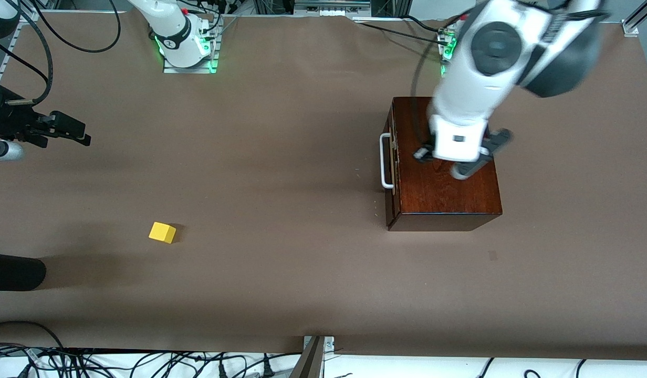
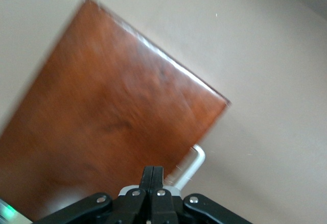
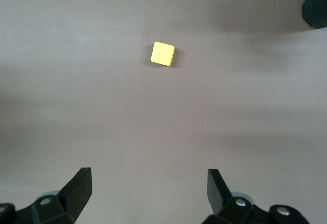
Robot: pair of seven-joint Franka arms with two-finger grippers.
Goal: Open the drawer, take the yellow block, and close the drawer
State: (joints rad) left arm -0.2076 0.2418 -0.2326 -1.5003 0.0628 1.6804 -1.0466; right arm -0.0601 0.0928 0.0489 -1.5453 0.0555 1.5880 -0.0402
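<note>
**Drawer shut, block out on table**

Front view: left gripper (image 1: 462, 157), jaws pressed together and empty, over the glossy mahogany box (image 1: 444, 194); white bar handle (image 1: 385, 160) faces the right arm's end.

Left wrist view: handle just past the fingertips.

Right wrist view: right gripper (image 3: 148, 188) spread wide, small yellow cube (image 3: 162, 54) ahead on bare table, nearer this waiting arm.

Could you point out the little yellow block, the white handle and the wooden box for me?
yellow block (image 1: 162, 232): front view, on its top face.
white handle (image 1: 384, 160): front view, on the middle of the bar.
wooden box (image 1: 439, 191): front view, on its bare top.
</note>
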